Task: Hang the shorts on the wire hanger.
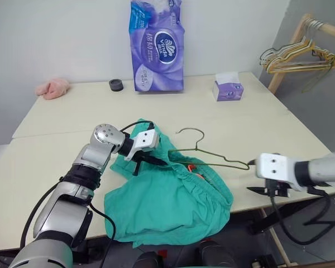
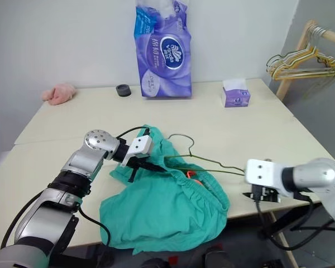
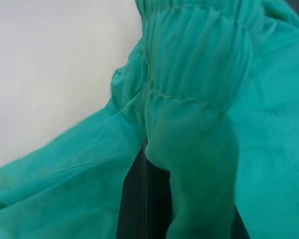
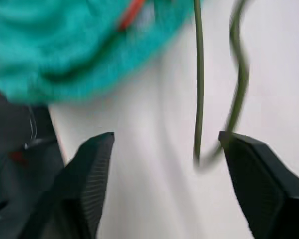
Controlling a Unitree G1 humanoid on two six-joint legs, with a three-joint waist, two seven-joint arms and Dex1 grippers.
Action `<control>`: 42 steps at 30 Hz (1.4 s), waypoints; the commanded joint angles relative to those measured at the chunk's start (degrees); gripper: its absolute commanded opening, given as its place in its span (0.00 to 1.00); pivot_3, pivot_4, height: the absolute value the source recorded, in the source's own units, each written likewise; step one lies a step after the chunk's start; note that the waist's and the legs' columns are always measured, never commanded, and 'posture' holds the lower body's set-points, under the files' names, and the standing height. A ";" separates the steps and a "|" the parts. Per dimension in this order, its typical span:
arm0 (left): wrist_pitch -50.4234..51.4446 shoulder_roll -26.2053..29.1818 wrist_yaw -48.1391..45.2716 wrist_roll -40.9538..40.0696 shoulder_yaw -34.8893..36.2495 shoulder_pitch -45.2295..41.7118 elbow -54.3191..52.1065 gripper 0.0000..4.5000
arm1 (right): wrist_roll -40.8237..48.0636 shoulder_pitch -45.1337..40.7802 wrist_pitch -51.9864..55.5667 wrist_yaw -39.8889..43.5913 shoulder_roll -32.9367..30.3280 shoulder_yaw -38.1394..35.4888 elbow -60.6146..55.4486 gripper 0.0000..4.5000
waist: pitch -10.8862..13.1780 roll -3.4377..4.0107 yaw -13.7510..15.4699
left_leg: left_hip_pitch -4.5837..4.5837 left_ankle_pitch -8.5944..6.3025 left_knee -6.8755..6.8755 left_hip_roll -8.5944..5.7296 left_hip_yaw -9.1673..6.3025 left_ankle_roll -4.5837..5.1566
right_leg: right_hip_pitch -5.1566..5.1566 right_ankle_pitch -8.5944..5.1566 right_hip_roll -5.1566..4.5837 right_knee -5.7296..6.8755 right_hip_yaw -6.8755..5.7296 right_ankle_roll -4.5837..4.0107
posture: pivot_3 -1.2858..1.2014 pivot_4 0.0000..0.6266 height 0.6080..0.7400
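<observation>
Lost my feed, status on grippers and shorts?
Left gripper shut on shorts waistband. Right gripper open, off wire hanger end. Hanger partly inside shorts. Nothing blocking.

Table (image 1: 72, 117): pale cream top, seam running across left part. Far edge, by wall: pink cloth (image 1: 52, 88) at left, black roll (image 1: 116, 85) just left of tall purple tissue pack (image 1: 157, 46), standing upright. Small purple tissue box (image 1: 228, 89) far right. Near edge: teal shorts (image 1: 167, 204) in a heap, part draped over front edge. Wire hanger (image 1: 212, 154) is raised off the table, one end inside shorts waistband, hook toward the far side.
</observation>
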 commanded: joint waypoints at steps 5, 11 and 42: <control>-0.74 0.62 0.55 -0.71 2.10 -2.71 1.44 0.00 | 15.39 13.26 18.76 -7.93 17.21 -13.96 -10.16 0.76 | -0.02 0.02 -0.33 | 0.06 0.00 0.01 0.02 -0.01 0.00 | 0.02 0.00 0.02 0.12 0.03 0.00 | 0.43 0.09 1.00; -0.19 0.61 0.34 -0.89 2.25 -3.73 2.09 0.00 | 19.16 15.03 26.95 -22.20 34.21 -8.95 -12.70 0.76 | -0.07 -0.02 -0.43 | 0.08 0.00 0.00 0.08 0.04 0.00 | 0.01 -0.14 0.05 0.08 0.08 0.24 | 0.43 0.09 1.00; 3.02 2.14 0.47 -1.66 2.75 -2.83 -1.30 0.00 | 22.81 10.76 26.31 -36.48 43.96 -1.97 -5.27 0.18 | -0.09 -0.05 1.17 | -0.08 -0.01 -0.05 0.01 -0.64 -0.03 | 0.04 -0.10 0.04 0.10 -0.58 -0.11 | 0.44 0.10 1.00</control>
